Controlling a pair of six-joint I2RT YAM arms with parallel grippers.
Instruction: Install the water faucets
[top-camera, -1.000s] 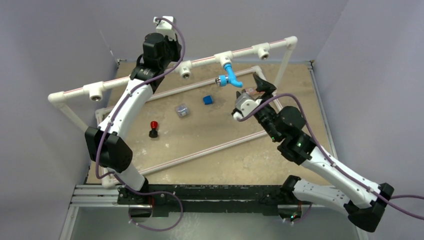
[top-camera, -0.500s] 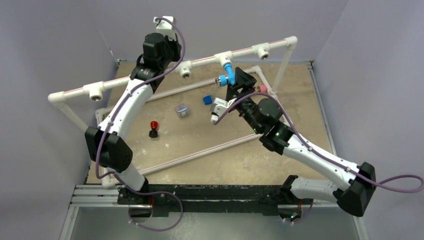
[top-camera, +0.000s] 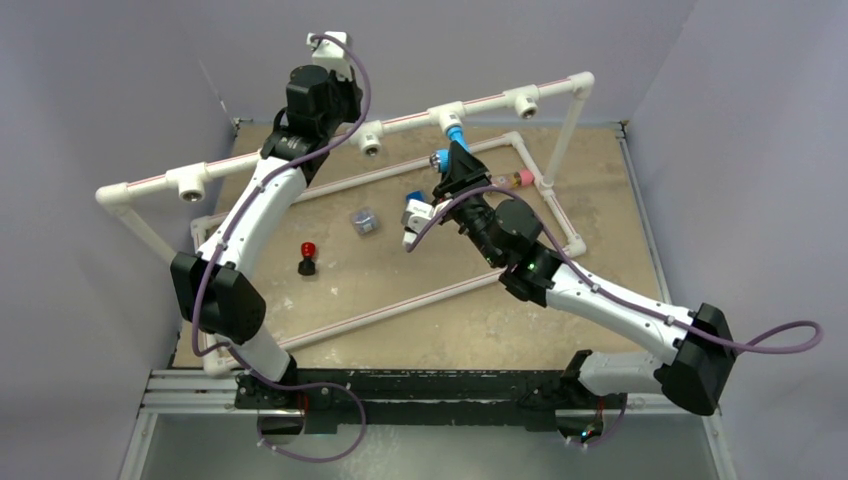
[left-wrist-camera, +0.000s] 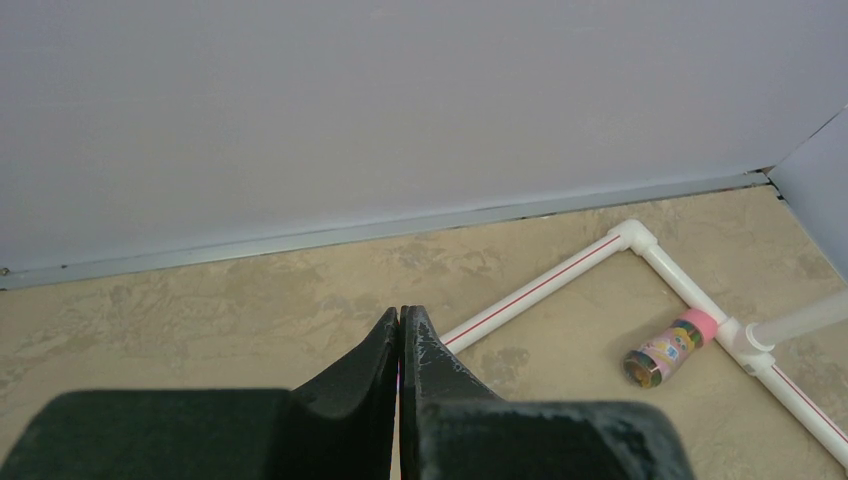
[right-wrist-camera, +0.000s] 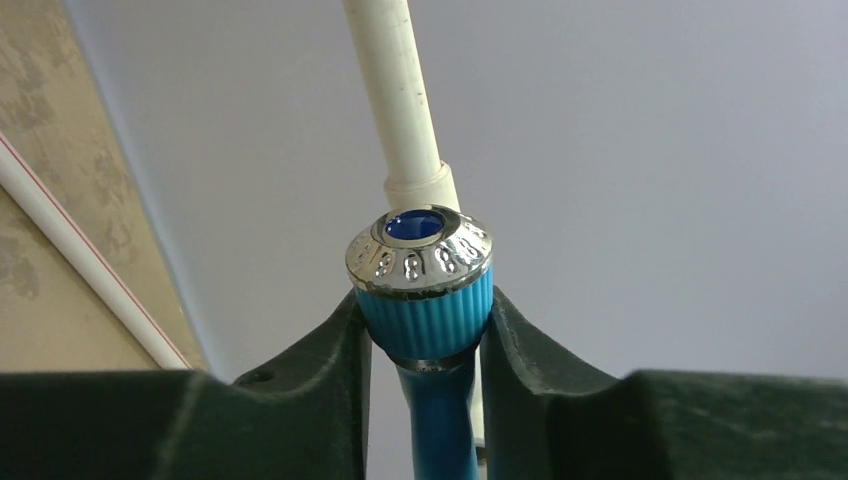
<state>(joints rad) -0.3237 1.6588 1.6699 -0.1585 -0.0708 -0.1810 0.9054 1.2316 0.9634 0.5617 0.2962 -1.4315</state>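
Observation:
A light-blue water faucet hangs from a tee on the raised white pipe at the back of the table. My right gripper is at its lower end, shut on the faucet's ribbed blue knob. In the right wrist view the knob, with its chrome cap, sits pinched between both fingers of the right gripper, and the white pipe rises behind it. My left gripper is shut with nothing in it, held high at the back left over the floor.
The pipe rail carries open tee sockets. On the floor lie a dark-blue cube, a small clear box, a red-and-black piece and a pink-capped cylinder. Low white pipes frame the floor.
My right arm swung left from the back right to the faucet, and its jaws closed on the knob. The left arm has not moved.

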